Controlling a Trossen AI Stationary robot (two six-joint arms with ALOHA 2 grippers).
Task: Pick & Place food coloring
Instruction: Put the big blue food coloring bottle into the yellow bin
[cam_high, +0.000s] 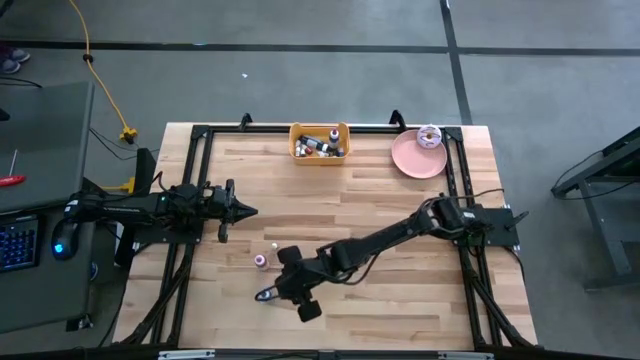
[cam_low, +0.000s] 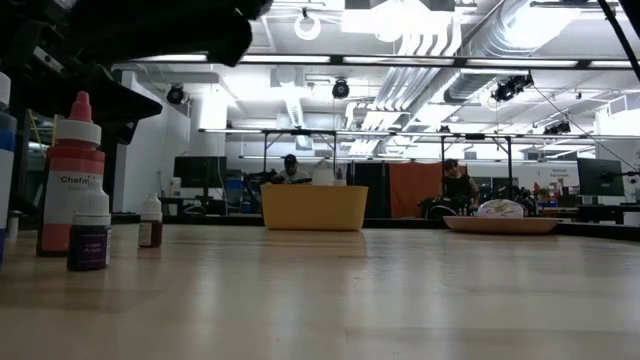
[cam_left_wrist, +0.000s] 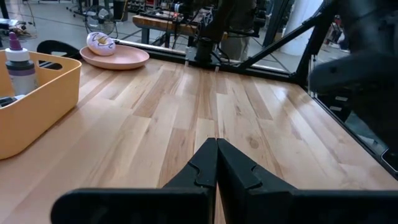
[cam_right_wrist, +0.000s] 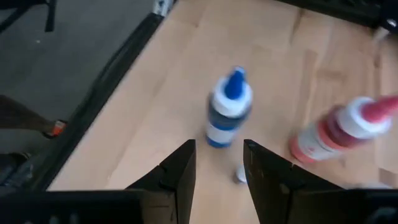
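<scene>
Food coloring bottles stand upright on the wood near the table's near-left part. A blue-capped bottle is just ahead of my right gripper, which is open with its fingers pointing at it and not touching. A red-capped bottle stands beside it, with a small purple one and a small brown one nearby. More bottles lie in the yellow bin. My left gripper is shut and waits at the table's left.
The yellow bin sits at the table's far edge, with a pink plate carrying a donut to its right. Black frame rails run along the left, right and far edges. Bare wood lies between the arms and the bin.
</scene>
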